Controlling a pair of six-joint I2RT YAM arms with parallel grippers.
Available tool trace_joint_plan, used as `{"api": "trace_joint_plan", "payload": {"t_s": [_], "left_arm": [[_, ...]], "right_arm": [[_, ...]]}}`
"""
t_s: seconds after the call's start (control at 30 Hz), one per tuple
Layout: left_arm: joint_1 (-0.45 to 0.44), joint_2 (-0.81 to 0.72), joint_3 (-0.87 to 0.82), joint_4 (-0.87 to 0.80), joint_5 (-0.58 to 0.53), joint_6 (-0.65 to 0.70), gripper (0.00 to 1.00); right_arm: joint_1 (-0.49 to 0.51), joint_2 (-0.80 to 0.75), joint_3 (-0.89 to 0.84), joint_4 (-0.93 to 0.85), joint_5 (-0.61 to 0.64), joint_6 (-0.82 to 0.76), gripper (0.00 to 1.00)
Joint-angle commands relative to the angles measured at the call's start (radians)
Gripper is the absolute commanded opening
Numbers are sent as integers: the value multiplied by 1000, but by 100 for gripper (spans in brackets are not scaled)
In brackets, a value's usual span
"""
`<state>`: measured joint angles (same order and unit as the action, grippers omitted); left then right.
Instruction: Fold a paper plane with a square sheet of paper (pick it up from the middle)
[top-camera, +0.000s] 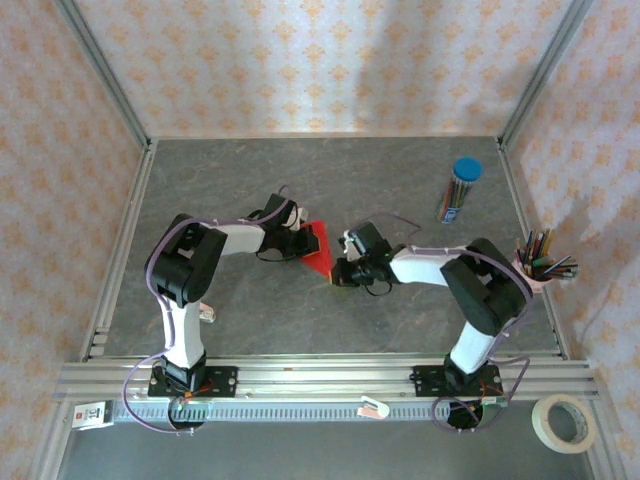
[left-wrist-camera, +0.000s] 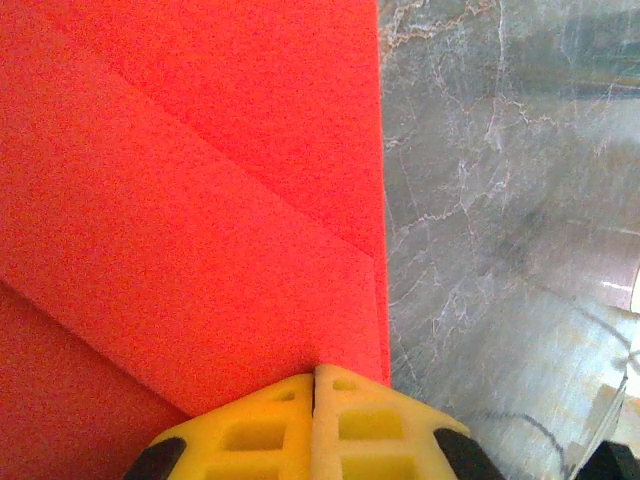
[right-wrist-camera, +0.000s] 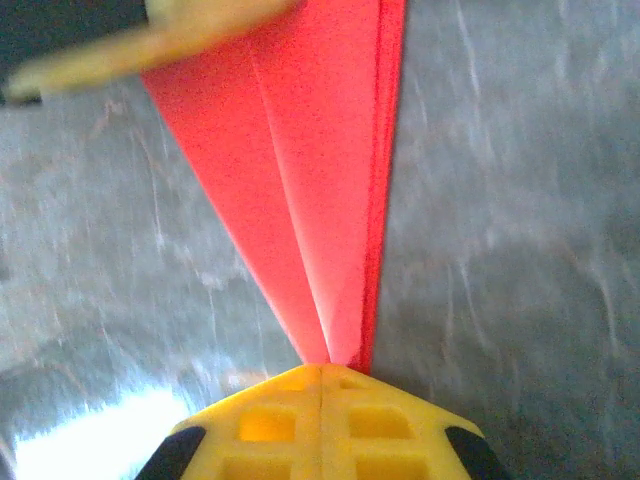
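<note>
Two grips above grey bench (top-camera: 400, 320): red paper plane (top-camera: 320, 250) pinched between arms, wide end in shut left fingers (left-wrist-camera: 335, 402), pointed tip in shut right fingers (right-wrist-camera: 340, 392); from above, partly hidden behind left wrist.

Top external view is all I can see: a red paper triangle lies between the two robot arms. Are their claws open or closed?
Observer: The right wrist view shows the right gripper shut, right at the narrow point of the folded bright red paper plane.
Operator: And the other claw?
Observer: The left wrist view shows the left gripper shut too, at the wide part, close beside a straight edge of the paper.
Operator: Is the paper pinched or just pressed down?
Observer: That I cannot tell. The left wrist view does show several overlapping layers with slanted fold edges.
</note>
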<state>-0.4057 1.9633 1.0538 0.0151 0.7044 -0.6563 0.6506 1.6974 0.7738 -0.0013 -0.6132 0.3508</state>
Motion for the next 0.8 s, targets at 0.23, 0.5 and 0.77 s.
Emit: {"api": "trace_joint_plan", "payload": {"t_s": [0.23,0.5,0.77], "left_arm": [[1,-39,42,-11,-18,-32,14],[33,-215,24,126,-41,-140,40],[161,-382,-183,213,-112,-183,59]], "right_arm": [[-26,-160,-24,21,72,37,11],[-77,-113,52,185,90,141,35],[-84,65,185,197,21,109,40]]}}
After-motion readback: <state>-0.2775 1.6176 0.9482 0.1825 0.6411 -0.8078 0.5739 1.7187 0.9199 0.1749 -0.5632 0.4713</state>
